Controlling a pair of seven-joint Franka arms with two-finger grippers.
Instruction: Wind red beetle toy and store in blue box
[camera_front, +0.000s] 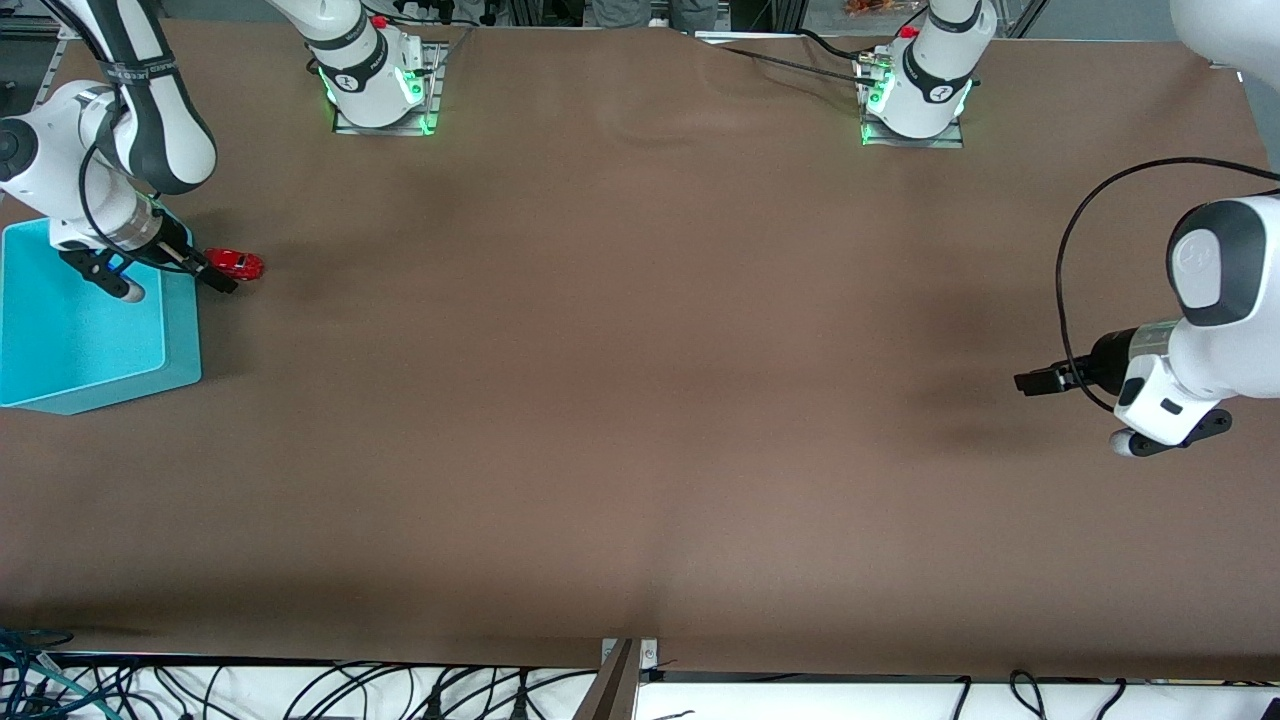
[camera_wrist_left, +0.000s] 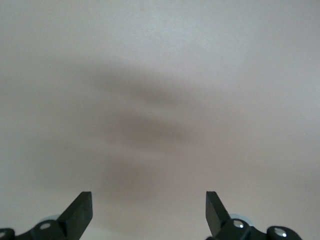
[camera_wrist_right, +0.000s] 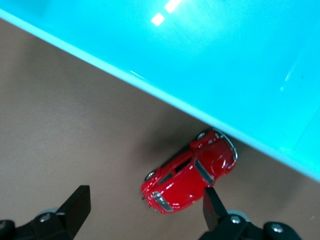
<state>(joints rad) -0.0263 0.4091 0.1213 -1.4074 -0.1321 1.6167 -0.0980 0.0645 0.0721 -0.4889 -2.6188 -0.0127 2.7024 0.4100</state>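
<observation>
Beside the blue box, at its 2 o'clock corner, the right end effector hovers wide open and empty over the red beetle toy: approach step; next, descend and straddle it. The left end effector is moving, open and empty.

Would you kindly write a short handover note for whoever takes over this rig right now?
Right gripper: open, low over the red beetle toy, nothing held.
Left gripper: open and empty, moving over bare table at the left arm's end.
Toy: on the table beside the blue box, at the right arm's end, close to its wall.
Done: nothing visibly; the toy is outside the box.
Left: grasp the toy, wind it, place it in the box.
</observation>
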